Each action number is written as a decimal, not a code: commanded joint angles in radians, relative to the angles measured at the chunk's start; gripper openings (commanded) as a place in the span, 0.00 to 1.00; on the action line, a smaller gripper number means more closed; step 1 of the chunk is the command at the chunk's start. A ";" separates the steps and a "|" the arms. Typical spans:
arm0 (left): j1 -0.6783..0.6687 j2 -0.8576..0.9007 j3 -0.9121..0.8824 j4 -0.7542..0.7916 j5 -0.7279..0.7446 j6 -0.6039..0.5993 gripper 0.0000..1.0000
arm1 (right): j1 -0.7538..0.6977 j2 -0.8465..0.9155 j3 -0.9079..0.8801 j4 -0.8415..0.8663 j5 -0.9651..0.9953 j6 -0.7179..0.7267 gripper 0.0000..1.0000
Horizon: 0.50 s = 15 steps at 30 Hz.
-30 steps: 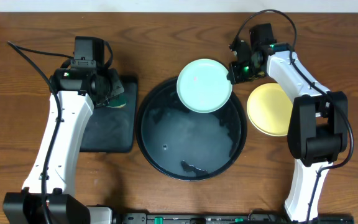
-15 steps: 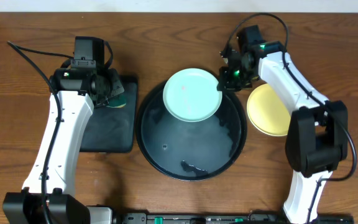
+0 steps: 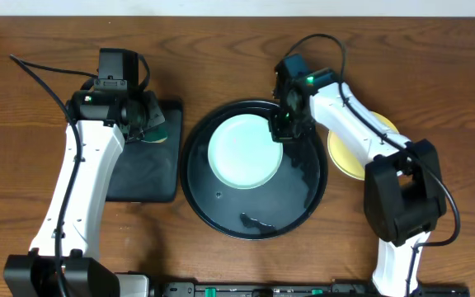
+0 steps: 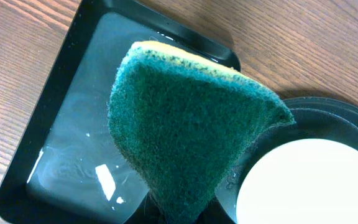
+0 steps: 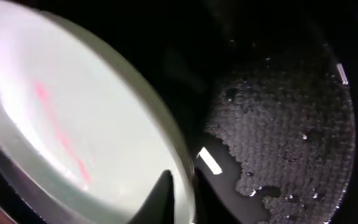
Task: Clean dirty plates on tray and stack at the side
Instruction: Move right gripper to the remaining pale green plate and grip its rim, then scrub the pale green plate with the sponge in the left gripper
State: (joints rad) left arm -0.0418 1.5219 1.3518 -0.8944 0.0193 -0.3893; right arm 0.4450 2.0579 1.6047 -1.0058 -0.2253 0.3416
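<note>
At the far left, the left gripper point(image 3: 145, 124) is clamped on the green sponge point(image 4: 185, 124), holding it above the wet rectangular tray point(image 3: 143, 181). In the middle, the mint plate point(image 3: 246, 151) lies in the round black tray point(image 3: 195, 194) amid shallow water, with the right gripper point(image 3: 284, 125) pinching its far-right rim. A pink smear shows on it, so it probably needs scrubbing, while the yellow plate point(image 3: 346, 158) on the table point(image 3: 221, 41) at right looks already set aside, and no third plate is in view.
</note>
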 commanded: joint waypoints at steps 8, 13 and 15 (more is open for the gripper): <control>-0.024 0.049 -0.006 -0.002 -0.004 -0.005 0.07 | 0.006 -0.008 -0.006 0.014 0.037 -0.025 0.39; -0.073 0.052 -0.006 0.009 -0.001 -0.005 0.07 | 0.005 0.026 -0.006 0.057 0.037 -0.023 0.36; -0.095 0.052 -0.006 0.013 -0.001 -0.005 0.07 | 0.006 0.054 -0.006 0.067 0.027 -0.020 0.36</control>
State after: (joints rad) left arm -0.1047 1.5673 1.3518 -0.8867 0.0196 -0.3893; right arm 0.4492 2.0636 1.6032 -0.9482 -0.1978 0.3286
